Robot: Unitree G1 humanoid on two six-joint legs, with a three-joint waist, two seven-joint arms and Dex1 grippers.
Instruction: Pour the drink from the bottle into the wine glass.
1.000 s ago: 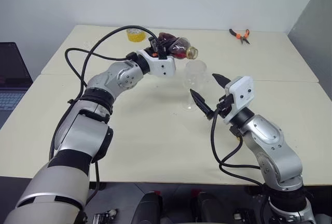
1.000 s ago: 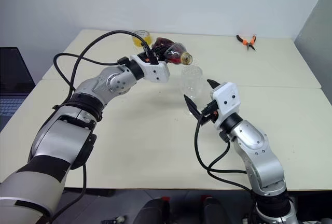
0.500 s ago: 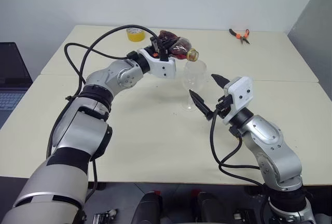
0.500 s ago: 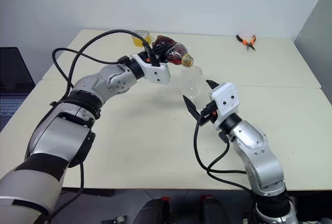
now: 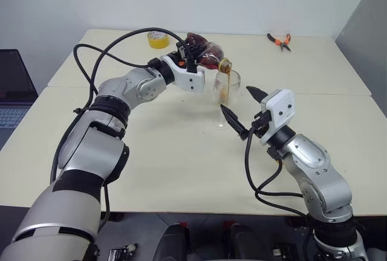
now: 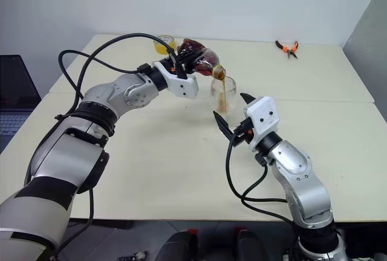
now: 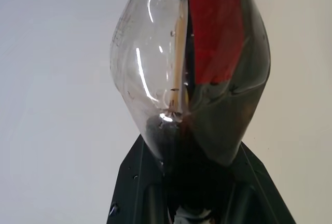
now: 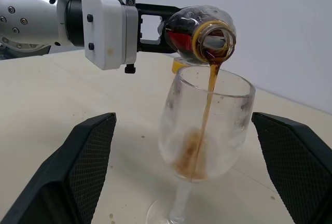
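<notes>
Left gripper (image 5: 192,54) clenched on tipped bottle (image 5: 207,54); drink (image 8: 207,105) streaming into wine glass (image 8: 205,136) (bowl barely filled). Right gripper (image 5: 242,109) spread wide, idle beside.

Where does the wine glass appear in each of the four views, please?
Left eye view: wine glass at centre, under the tilted bottle.
Right eye view: right of centre, beside the right gripper.
Left wrist view: not in it.
Right wrist view: centre, between the fingers.
Shared landmark: the bottle's mouth, pouring the drink.
</notes>
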